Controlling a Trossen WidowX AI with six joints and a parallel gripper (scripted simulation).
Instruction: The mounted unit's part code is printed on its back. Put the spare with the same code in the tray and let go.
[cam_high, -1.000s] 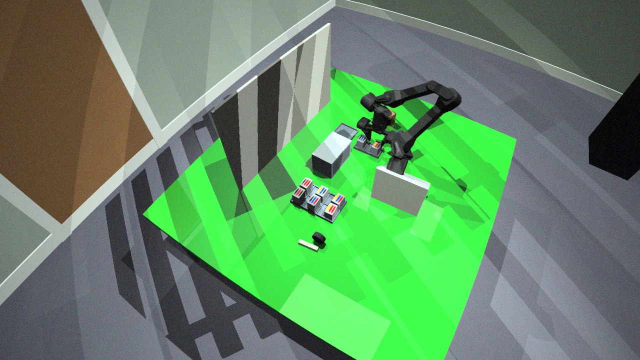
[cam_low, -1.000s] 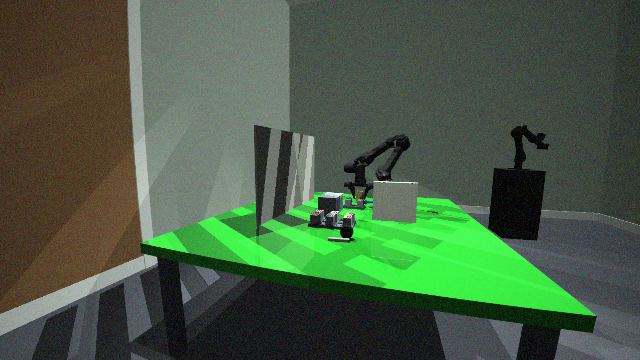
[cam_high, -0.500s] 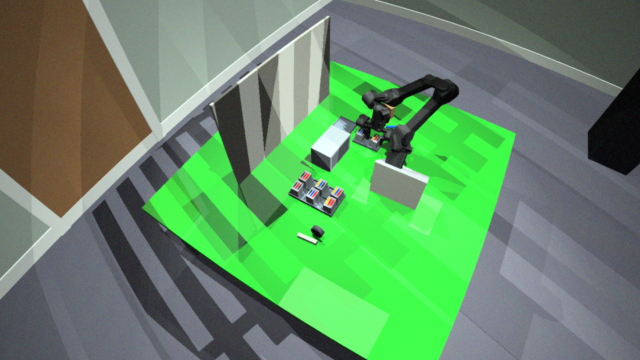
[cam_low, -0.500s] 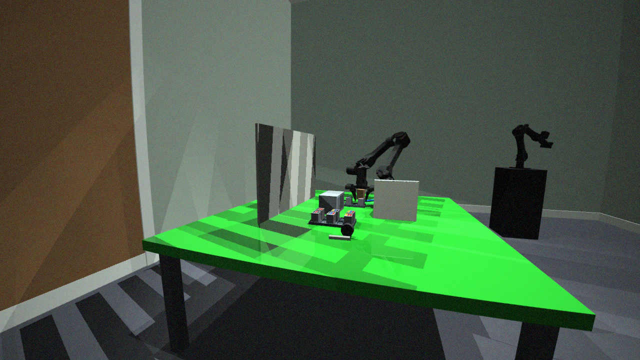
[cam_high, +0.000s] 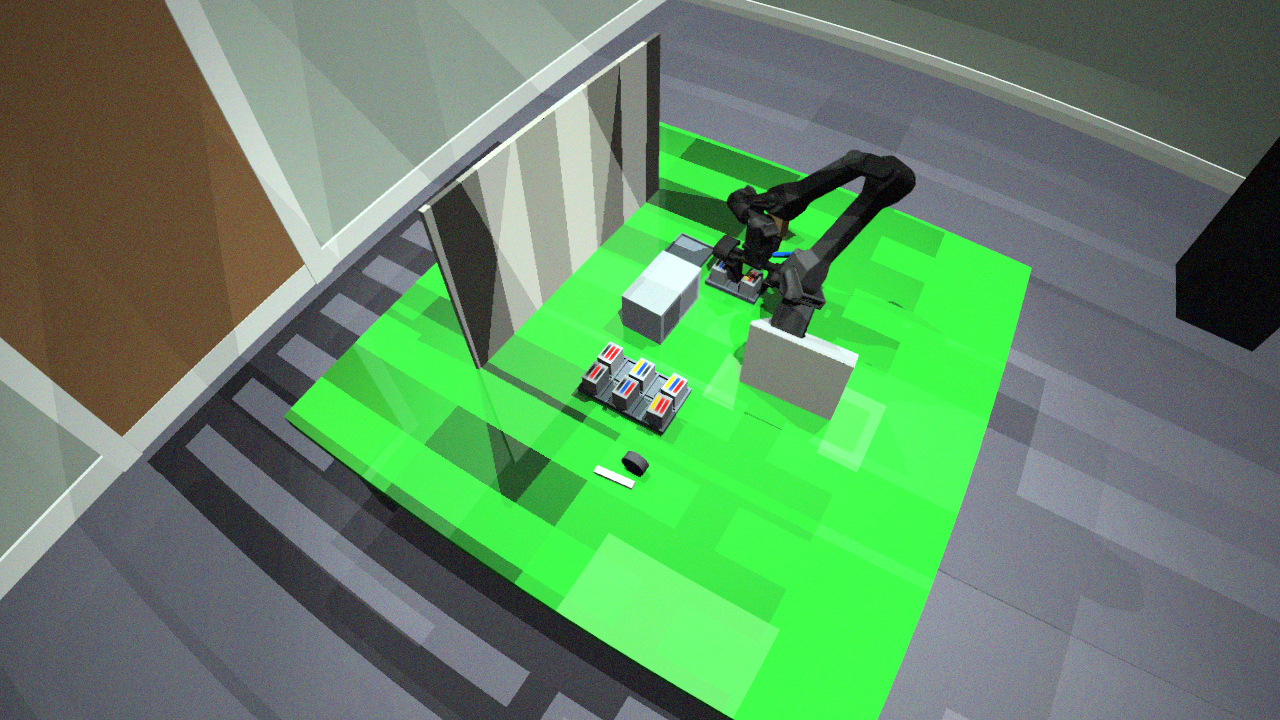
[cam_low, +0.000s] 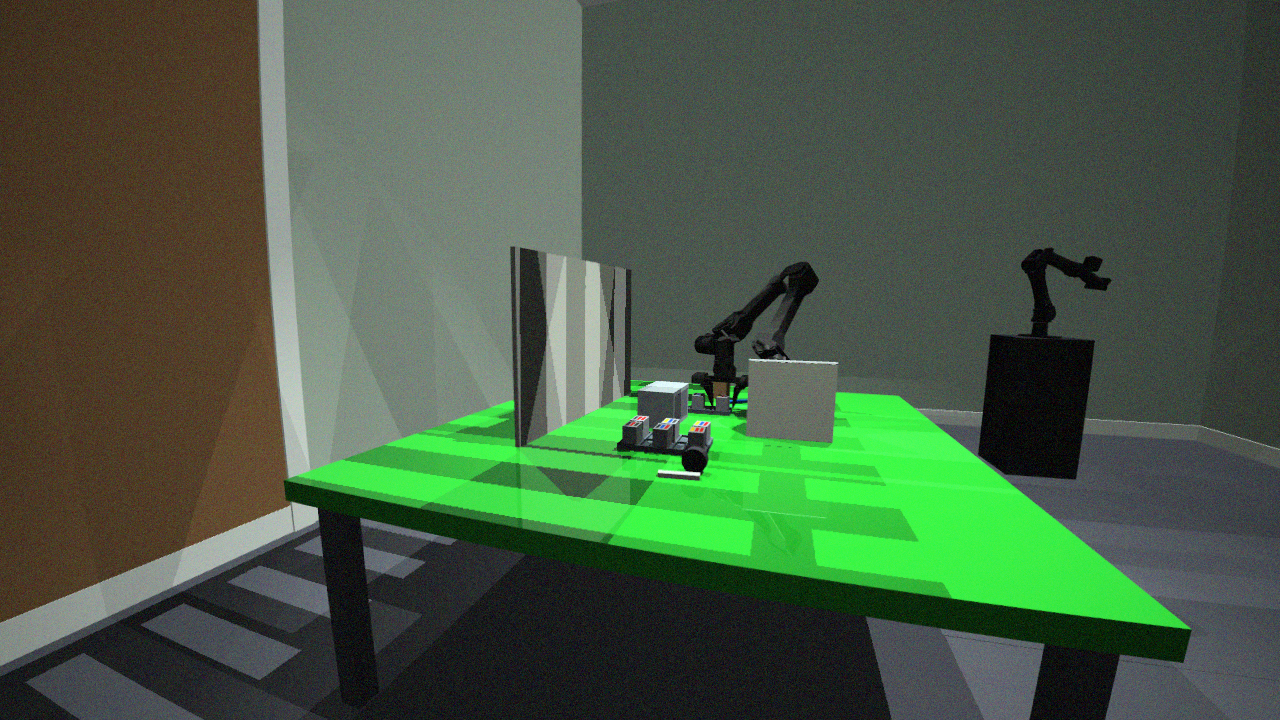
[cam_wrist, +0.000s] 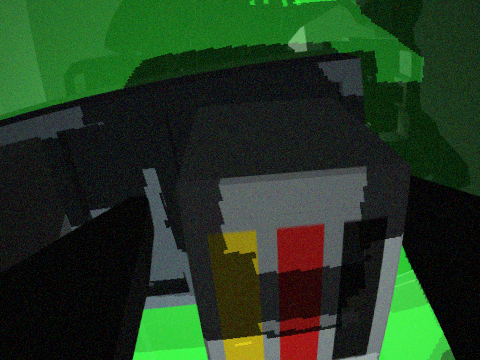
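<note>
My gripper (cam_high: 753, 272) (cam_low: 721, 399) (cam_wrist: 274, 204) is open and lowered around a grey block (cam_high: 751, 280) (cam_low: 722, 405) (cam_wrist: 300, 200) with yellow, red and black stripes. In the wrist view a gap shows between the left finger and the block; the right finger is very near or touching. The block stands in a small grey rack (cam_high: 733, 292) (cam_wrist: 167, 255) with another striped block (cam_high: 718, 268) (cam_low: 697, 402). A shallow grey tray (cam_high: 691, 248) lies behind a pale box (cam_high: 662, 304) (cam_low: 657, 402). I cannot tell which thing is the mounted unit, and no code on a back is readable.
A front rack (cam_high: 640, 417) (cam_low: 662, 447) holds several striped blocks. A dark wheel (cam_high: 634, 462) (cam_low: 694, 459) and a white bar (cam_high: 614, 477) (cam_low: 678, 474) lie before it. A white panel (cam_high: 796, 371) (cam_low: 792, 400) stands by the arm's base, a tall panel (cam_high: 554, 205) (cam_low: 572, 340) at left.
</note>
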